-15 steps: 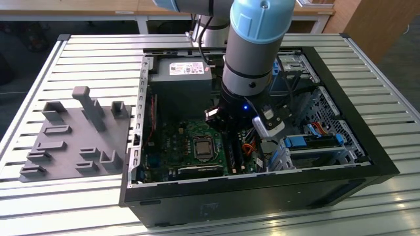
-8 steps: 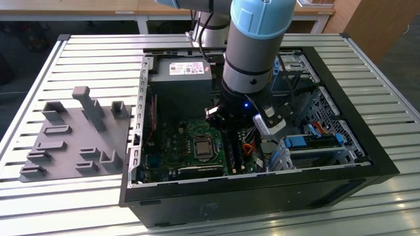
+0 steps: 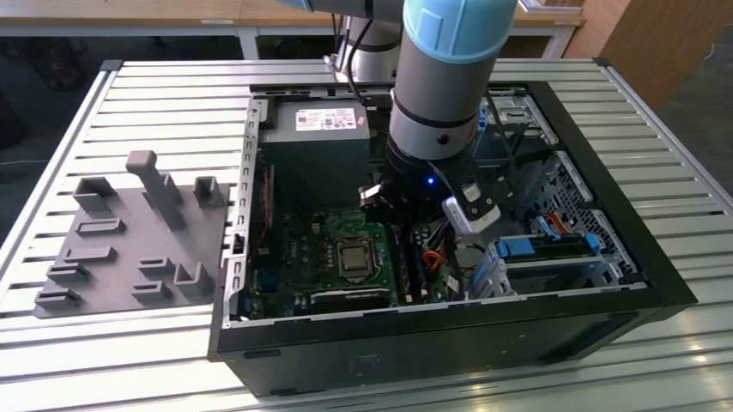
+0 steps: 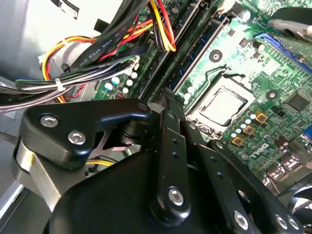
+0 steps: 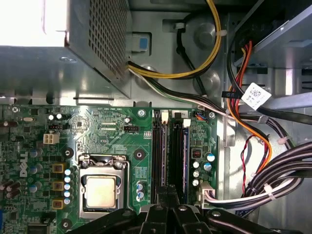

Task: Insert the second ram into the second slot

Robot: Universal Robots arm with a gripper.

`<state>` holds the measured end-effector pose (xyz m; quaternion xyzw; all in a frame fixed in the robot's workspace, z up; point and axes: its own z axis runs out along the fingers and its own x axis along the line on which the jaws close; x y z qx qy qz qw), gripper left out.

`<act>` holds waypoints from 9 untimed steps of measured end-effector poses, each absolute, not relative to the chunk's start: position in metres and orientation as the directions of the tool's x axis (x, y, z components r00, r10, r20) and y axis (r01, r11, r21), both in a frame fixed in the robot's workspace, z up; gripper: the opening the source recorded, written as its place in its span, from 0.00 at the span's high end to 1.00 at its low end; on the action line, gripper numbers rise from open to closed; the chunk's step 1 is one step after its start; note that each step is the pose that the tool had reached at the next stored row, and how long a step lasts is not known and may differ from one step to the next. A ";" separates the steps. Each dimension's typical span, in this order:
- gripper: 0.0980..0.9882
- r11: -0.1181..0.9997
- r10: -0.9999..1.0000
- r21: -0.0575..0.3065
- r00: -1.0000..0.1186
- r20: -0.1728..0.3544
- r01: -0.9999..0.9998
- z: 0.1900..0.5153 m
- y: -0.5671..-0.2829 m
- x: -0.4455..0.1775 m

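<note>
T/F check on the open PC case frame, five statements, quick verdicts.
1. The arm reaches down into the open computer case. True.
2. The processor socket carries a fan cooler. False: it sits bare, metal lid showing.
3. A grey fixture tray lies outside the case, at the exterior view's left. True.
4. The gripper hovers over the power supply. False: it is at the memory slots.
5. The motherboard is red. False: green.
</note>
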<state>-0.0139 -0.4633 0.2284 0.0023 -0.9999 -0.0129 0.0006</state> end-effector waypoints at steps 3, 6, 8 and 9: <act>0.99 1.000 -0.005 0.026 -1.000 0.001 -0.005 0.227 -0.463 -0.014; 0.99 1.000 -0.005 0.026 -1.000 0.001 -0.005 0.226 -0.463 -0.014; 0.99 1.000 -0.005 0.026 -1.000 0.001 -0.005 0.224 -0.463 -0.014; 0.99 1.000 -0.005 0.026 -1.000 0.001 -0.005 0.223 -0.463 -0.014</act>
